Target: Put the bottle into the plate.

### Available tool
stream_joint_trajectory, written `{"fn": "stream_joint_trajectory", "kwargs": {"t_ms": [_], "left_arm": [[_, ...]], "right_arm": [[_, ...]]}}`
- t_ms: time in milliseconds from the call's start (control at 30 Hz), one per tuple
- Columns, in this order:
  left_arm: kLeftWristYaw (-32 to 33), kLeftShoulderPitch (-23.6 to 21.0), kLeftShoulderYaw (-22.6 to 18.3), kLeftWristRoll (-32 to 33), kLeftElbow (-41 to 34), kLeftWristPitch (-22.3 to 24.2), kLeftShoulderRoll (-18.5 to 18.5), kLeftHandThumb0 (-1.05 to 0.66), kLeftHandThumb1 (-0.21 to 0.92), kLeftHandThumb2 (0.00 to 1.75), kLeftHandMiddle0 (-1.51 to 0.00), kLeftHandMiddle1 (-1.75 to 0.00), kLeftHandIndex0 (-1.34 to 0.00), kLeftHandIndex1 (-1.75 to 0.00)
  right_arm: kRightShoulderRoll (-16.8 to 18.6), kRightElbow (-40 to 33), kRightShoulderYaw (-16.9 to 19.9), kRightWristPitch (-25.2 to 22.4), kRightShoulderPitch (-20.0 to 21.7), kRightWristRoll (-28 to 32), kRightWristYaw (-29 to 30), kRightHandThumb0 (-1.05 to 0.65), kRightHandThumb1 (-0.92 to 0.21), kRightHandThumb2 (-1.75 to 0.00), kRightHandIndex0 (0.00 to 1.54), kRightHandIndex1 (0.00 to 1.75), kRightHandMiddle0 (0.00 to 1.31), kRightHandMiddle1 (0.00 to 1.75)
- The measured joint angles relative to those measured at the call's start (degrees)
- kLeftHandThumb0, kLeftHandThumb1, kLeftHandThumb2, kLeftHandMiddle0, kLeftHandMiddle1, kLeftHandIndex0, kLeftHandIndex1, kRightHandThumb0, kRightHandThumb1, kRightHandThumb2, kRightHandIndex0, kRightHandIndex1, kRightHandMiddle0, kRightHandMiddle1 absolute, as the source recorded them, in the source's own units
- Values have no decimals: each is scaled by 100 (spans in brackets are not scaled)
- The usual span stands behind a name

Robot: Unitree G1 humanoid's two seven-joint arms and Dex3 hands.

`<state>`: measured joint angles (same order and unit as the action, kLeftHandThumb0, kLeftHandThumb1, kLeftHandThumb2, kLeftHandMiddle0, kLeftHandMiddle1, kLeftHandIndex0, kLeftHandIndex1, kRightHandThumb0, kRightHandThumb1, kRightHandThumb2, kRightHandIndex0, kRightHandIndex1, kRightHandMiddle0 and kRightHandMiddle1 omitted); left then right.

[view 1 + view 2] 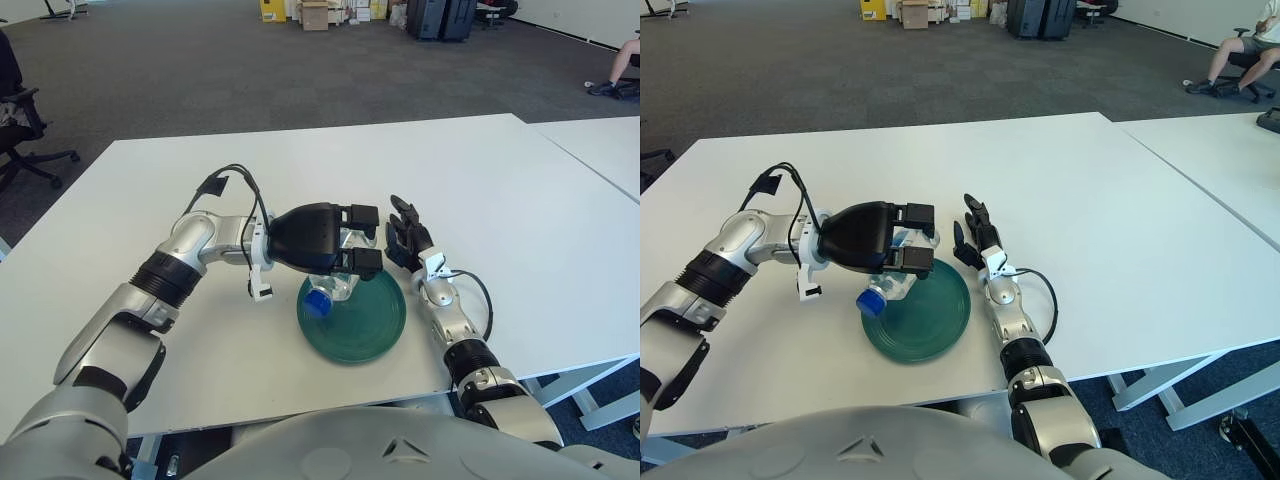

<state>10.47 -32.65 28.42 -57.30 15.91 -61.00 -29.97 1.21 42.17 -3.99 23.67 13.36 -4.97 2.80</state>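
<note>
A clear plastic bottle [338, 286] with a blue cap [318, 303] lies tilted under my left hand [365, 240], cap pointing toward me. It is over the back-left rim of the dark green plate [375, 322]. My left hand's black fingers [922, 214] are curled around the bottle's body, which is mostly hidden by the palm. Whether the bottle touches the plate I cannot tell. My right hand [405, 235] shows just to the right of the plate, fingers stretched out and holding nothing.
The white table [480, 180] extends far behind the plate; its near edge runs just in front of the plate. A second white table [600, 150] stands to the right. An office chair [20, 130] is at far left, and a seated person [1240, 50] at far right.
</note>
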Motion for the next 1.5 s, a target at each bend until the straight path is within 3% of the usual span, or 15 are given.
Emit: {"fn": "stream_joint_trajectory", "kwargs": {"t_ms": [33, 67, 167, 267, 367, 1167, 1233, 1267, 1300, 1367, 1400, 1433, 1467, 1500], "left_arm": [[-101, 65, 110, -70, 99, 197, -5, -27, 82, 69, -34, -123, -21, -141], [-22, 180, 171, -206, 127, 357, 0, -17, 67, 89, -38, -142, -30, -153], [622, 624, 464, -804, 528, 1084, 216, -6, 47, 114, -43, -164, -40, -168], [1088, 825, 680, -1022, 762, 1406, 461, -2, 40, 123, -45, -171, -44, -172], [1350, 797, 823, -1114, 829, 1505, 480, -1, 38, 126, -46, -173, -45, -174], [1708, 589, 1234, -1092, 953, 1739, 345, -1, 36, 127, -47, -175, -46, -175], [1691, 561, 1269, -1162, 890, 1789, 327, -17, 38, 125, -72, -175, -49, -175], [1527, 504, 1300, -1157, 847, 1782, 320, -26, 62, 92, -51, -175, -36, -175], [1327, 426, 1321, -1138, 804, 1751, 320, -34, 68, 92, -44, -158, -29, -163], [908, 277, 1323, -921, 804, 1654, 323, -54, 82, 92, -39, -96, -14, -130], [699, 208, 1327, -815, 814, 1613, 319, -44, 73, 98, -43, -111, -18, -139], [594, 142, 1356, -847, 771, 1651, 298, -28, 51, 118, -55, -133, -31, -152], [726, 109, 1398, -1011, 702, 1736, 269, -18, 36, 132, -63, -147, -39, -160], [960, 105, 1431, -1209, 668, 1821, 242, -15, 31, 138, -66, -152, -43, -163]], "right_arm": [[11, 70, 36, 54, 0, 57, -65, -70, -92, -81, 24, 1, 0, 49], [18, 99, 51, 102, -8, 87, -99, -69, -92, -81, 24, 1, 0, 50], [47, 245, 136, 267, -20, 185, -205, -69, -92, -80, 24, 1, 0, 51], [55, 324, 200, 312, 0, 219, -263, -69, -92, -79, 24, 1, 0, 51], [55, 435, 249, 323, 61, 222, -299, -69, -92, -79, 24, 1, 0, 51], [93, 510, 308, 390, 100, 216, -352, -69, -92, -79, 24, 1, 0, 51], [87, 515, 308, 392, 99, 206, -348, -69, -92, -80, 24, 1, 0, 51], [78, 520, 309, 399, 99, 198, -346, -69, -92, -80, 24, 1, 0, 50], [72, 527, 310, 405, 103, 195, -343, -69, -92, -81, 24, 1, 0, 50], [71, 502, 307, 448, 130, 194, -345, -69, -92, -81, 24, 1, 0, 50], [71, 502, 306, 464, 128, 194, -346, -69, -92, -81, 24, 1, 0, 50], [71, 540, 308, 438, 121, 195, -350, -69, -92, -81, 24, 1, 0, 50], [72, 546, 309, 433, 123, 195, -353, -69, -92, -81, 24, 1, 0, 50], [73, 544, 307, 434, 133, 195, -355, -69, -92, -81, 24, 1, 0, 50]]}}
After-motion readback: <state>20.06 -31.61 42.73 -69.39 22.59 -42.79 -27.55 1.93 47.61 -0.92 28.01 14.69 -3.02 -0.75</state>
